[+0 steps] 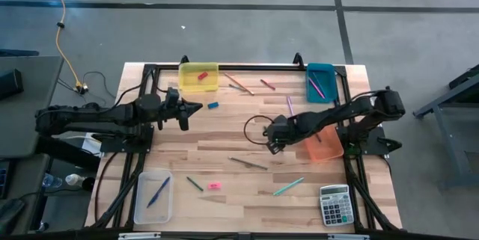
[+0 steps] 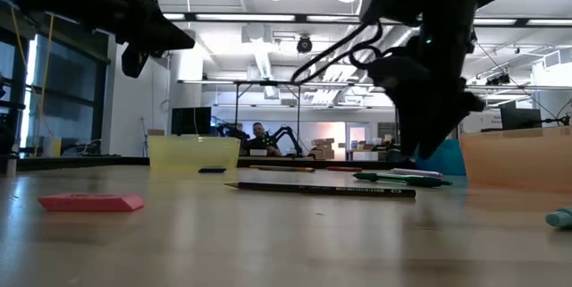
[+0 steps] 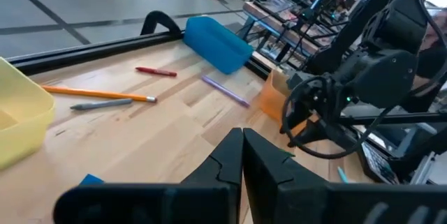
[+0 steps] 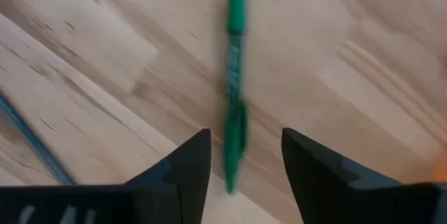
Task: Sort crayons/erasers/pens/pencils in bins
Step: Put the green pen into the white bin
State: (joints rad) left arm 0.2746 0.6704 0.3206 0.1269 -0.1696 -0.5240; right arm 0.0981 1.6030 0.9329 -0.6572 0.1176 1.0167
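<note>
Fingers of the right gripper stand apart, with a green pen lying on the bench between and ahead of them, not pinched. In the high view this gripper sits near the bench's middle, just beside the orange bin by the right edge. The teal bin at the far right corner holds thin sticks. The left gripper hangs closed and empty over the far left part of the bench; a blue eraser lies just beside its tips, and the yellow bin at the far edge, holding a red eraser, is near. A pink eraser lies near the front edge, well apart from both grippers. The clear bin sits at the front left corner with a blue stick in it.
</note>
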